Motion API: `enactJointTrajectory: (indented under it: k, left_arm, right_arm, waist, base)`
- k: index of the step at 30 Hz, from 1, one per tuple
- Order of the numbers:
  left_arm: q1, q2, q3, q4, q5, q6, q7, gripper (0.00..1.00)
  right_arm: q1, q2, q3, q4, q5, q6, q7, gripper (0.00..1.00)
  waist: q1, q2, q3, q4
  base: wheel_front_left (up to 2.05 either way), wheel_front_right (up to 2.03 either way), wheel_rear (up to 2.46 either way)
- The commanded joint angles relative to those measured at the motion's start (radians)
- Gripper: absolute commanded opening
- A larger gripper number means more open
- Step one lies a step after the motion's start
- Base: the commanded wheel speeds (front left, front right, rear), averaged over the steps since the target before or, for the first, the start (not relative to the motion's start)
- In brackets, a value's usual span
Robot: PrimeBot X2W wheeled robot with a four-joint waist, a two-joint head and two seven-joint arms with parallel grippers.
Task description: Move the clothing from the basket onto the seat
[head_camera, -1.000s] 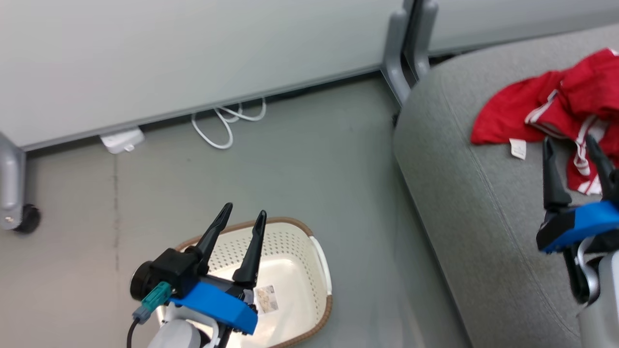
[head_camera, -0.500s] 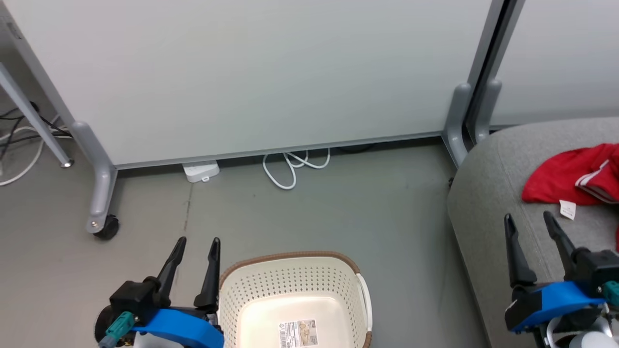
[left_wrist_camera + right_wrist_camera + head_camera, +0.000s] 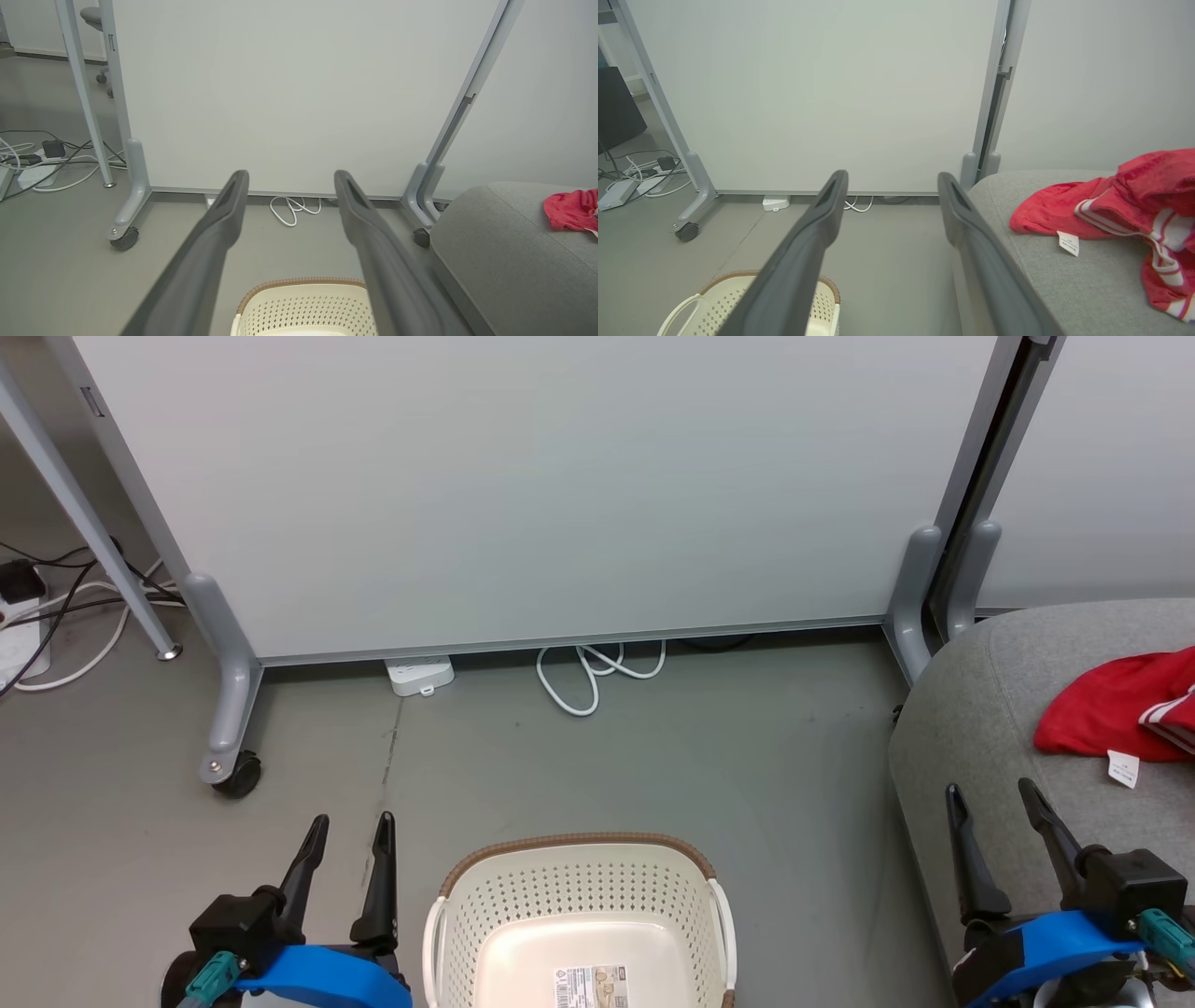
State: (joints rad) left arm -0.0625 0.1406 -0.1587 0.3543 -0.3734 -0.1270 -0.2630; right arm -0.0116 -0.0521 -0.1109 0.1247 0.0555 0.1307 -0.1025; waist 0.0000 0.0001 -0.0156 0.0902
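The left tool (image 3: 352,819) and right tool (image 3: 989,788) stand spread, holding nothing. Right of the basket (image 3: 579,896), the clothing (image 3: 1102,719) lies on the seat (image 3: 971,709). A careless right-tool sweep could drag it off.

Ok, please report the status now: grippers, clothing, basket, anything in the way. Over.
Jaws open and empty on left gripper and right gripper. Red clothing lies on seat. Visible part of basket bare. No obstacle seen.
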Motion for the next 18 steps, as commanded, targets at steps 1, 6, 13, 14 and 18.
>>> enactJointTrajectory:
  k: [1, 6, 13, 14, 18]
  left_arm:
    - [0.01, -0.004, 0.002, 0.003, 0.007, -0.004, -0.003, 1.0]
    - [0.006, -0.007, -0.005, 0.01, 0.011, -0.004, -0.003, 1.0]
    - [0.01, -0.008, -0.008, 0.017, 0.005, -0.004, -0.003, 1.0]
    - [0.01, -0.007, -0.007, 0.018, 0.006, -0.004, -0.003, 1.0]
    - [0.003, -0.01, -0.009, 0.021, 0.005, -0.002, 0.001, 0.0]
  right_arm:
    - [0.019, 0.002, 0.001, 0.002, 0.009, 0.0, -0.006, 1.0]
    - [0.017, 0.002, 0.005, 0.009, 0.02, 0.0, -0.008, 1.0]
    - [0.016, 0.002, 0.01, 0.02, 0.027, 0.0, -0.013, 1.0]
    - [0.016, 0.002, 0.011, 0.021, 0.027, 0.0, -0.014, 1.0]
    - [0.0, 0.001, 0.01, 0.023, 0.028, 0.0, -0.009, 0.0]
  waist:
    - [0.0, -0.0001, 0.001, 0.004]
    - [0.0, -0.0001, 0.005, 0.011]
    - [0.0, -0.0001, 0.004, 0.017]
    - [0.0, -0.0001, 0.004, 0.017]
    - [0.0001, -0.0001, 0.004, 0.017]
  base:
    - [0.0, 0.0, 0.0]
    - [0.0, 0.0, 0.0]
    - [0.0, 0.0, 0.0]
    - [0.0, 0.0, 0.0]
    - [0.0, 0.0, 0.0]
